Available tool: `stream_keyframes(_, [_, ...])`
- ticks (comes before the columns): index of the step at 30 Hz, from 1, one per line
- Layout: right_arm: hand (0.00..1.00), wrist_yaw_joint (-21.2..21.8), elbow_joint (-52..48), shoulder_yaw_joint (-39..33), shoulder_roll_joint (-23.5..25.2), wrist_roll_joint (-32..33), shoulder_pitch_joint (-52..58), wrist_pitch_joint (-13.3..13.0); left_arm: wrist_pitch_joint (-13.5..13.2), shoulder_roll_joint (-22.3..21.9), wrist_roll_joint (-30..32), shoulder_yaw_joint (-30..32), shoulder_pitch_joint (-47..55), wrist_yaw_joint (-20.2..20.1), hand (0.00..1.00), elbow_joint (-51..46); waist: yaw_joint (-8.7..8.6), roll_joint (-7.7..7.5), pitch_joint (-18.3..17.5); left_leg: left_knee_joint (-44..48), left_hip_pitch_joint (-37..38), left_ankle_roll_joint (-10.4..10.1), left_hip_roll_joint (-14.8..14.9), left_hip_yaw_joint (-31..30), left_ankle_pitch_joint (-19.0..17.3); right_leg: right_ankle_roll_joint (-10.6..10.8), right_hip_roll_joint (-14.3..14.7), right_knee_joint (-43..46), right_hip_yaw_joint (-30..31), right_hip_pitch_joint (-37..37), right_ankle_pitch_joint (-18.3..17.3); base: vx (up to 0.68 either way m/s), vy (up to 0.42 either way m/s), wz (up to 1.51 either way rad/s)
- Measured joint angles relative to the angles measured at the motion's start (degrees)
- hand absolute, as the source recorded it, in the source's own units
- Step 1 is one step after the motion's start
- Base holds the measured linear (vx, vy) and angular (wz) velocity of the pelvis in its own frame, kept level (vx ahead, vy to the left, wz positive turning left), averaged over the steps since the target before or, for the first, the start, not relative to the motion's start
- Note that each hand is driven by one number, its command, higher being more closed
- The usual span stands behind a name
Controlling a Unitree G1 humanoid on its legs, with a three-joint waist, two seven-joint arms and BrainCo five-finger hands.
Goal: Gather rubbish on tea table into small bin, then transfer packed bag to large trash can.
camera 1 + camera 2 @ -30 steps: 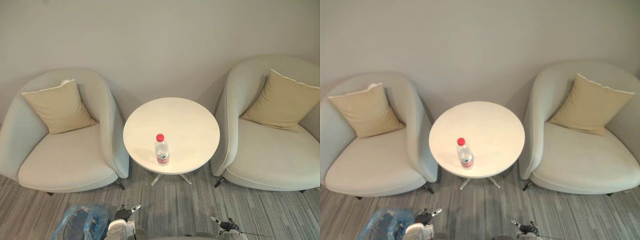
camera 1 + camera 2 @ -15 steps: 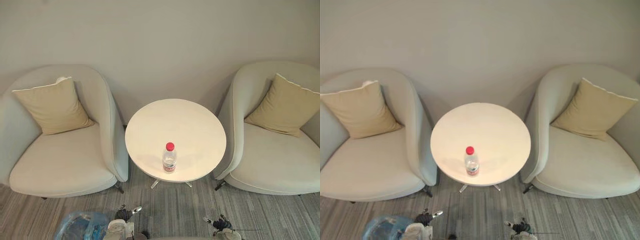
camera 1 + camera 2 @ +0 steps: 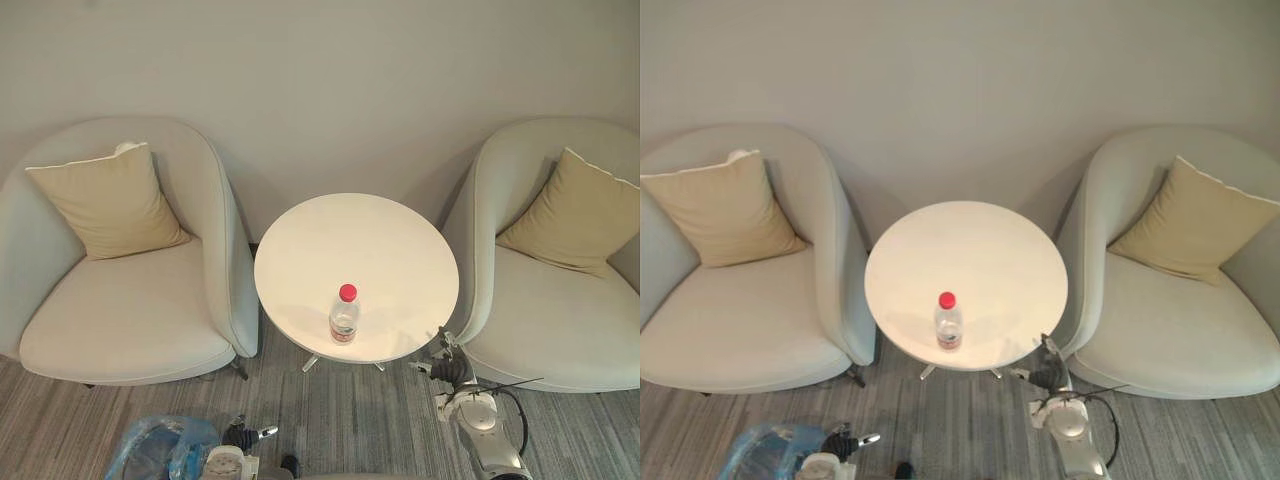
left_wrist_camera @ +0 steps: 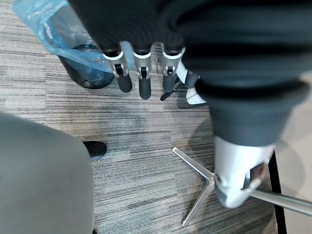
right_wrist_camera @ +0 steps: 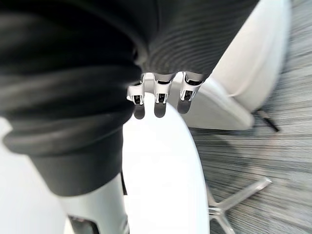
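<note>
Bottles: one clear plastic bottle [image 3: 344,315] with a red cap stands upright on the tea table [image 3: 370,235], close to the near rim.
Tables: one round white tea table on a silver base of spokes [image 4: 196,193].
Armchairs: two pale ones, the left armchair [image 3: 130,325] and the right armchair [image 3: 560,335], each just beside the table, one on either side.
Cushions: two beige ones, a left cushion [image 3: 105,200] and a right cushion [image 3: 580,215], each leaning on a chair back.
Bins: one small bin [image 4: 87,78] lined with a blue bag [image 3: 165,445], on the carpet [image 3: 350,415] in front of the left armchair.
Left hand: the left hand [image 3: 241,437] hangs low beside the bin; its fingers [image 4: 145,87] are straight and slack, holding nothing, tips near the bag's edge.
Right hand: the right hand [image 3: 450,368] is raised at the table's near right rim, between table and right armchair; its fingers [image 5: 160,105] are loose, point over the rim and hold nothing. Whether they touch the top cannot be told.
Edges: the bottle stands just inside the near rim, to the left of the right hand and apart from it.
Open room: striped carpet lies bare between the bin and the table base; the tabletop behind the bottle is plain white up to the wall [image 3: 320,80].
</note>
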Motion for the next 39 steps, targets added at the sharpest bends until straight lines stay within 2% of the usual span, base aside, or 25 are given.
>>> stream_keyframes(8, [0.00, 1.27, -2.37, 7.14, -3.49, -2.16, -2.01, -0.83, -0.42, 0.47, 1.18, -0.88, 0.07, -0.96, 0.00, -0.84, 0.41, -0.11, 0.44, -1.15, -0.10, 0.08, -0.26, -2.63, 0.57, 0.05, -0.05, -0.23, -1.19, -0.04, 0.01, -0.03, -0.007, 0.08])
stream_keyframes(14, [0.00, 1.45, -2.11, 11.01, -3.68, -4.15, -5.25, -0.82, -0.62, 0.42, 0.85, -0.87, 0.06, -0.82, 0.00, -2.15, 1.03, 0.01, 1.30, -1.15, -1.69, 0.16, -0.69, -4.92, 0.91, 0.26, -0.19, -1.09, -3.28, 0.04, 0.29, 0.01, -0.011, 0.19])
stream_keyframes(25, [0.00, -1.97, 1.67, 12.55, -0.55, -4.16, -10.99, 0.04, -0.84, 0.36, 0.30, -0.85, -1.03, 0.34, 0.00, -3.18, 1.75, 0.70, 4.94, -1.06, -2.76, 0.26, -1.13, -7.34, 1.11, 0.18, -0.34, -1.20, -4.30, 0.63, 0.35, 0.00, -0.004, 0.12])
stream_keyframes(29, [0.00, -2.81, 4.41, 12.45, 0.34, -3.98, -12.94, 0.51, -0.85, 0.29, -0.07, -0.85, -1.49, 0.50, 0.00, -3.69, 2.29, 1.09, 6.02, -1.07, -4.07, 0.34, -1.54, -8.77, 1.64, 0.18, -0.60, -1.18, -5.52, 0.00, 0.36, -0.01, 0.003, 0.21])
stream_keyframes(32, [0.00, -3.03, 5.29, 12.46, 1.52, -2.77, -13.75, 0.54, -0.91, 0.25, -0.08, -0.83, -1.65, 0.50, 0.00, -4.68, 3.48, 1.18, 6.75, -1.08, -4.27, 0.35, -1.64, -9.00, 1.64, 0.18, -0.66, -1.15, -5.67, -0.08, 0.35, -0.01, 0.008, 0.06])
stream_keyframes(33, [1.00, -3.09, 5.42, 12.46, 1.63, -1.80, -14.02, 0.54, -0.92, 0.21, -0.10, -0.82, -1.76, 0.51, 0.00, -4.71, 3.66, 1.22, 6.84, -1.08, -4.54, 0.39, -1.74, -9.19, 1.71, 0.18, -0.74, -1.15, -5.80, -0.25, 0.36, -0.01, 0.009, 0.09])
stream_keyframes(39, [1.00, -4.84, 6.77, 11.64, 2.64, -0.29, -15.09, 0.54, -0.92, 0.12, -0.12, -0.41, -1.83, 0.56, 0.00, -4.87, 3.77, 1.29, 6.91, -1.08, -5.96, 0.37, -2.08, -10.94, 2.02, 0.18, -0.90, -1.05, -6.63, -0.85, 0.36, 0.00, 0.008, 0.16])
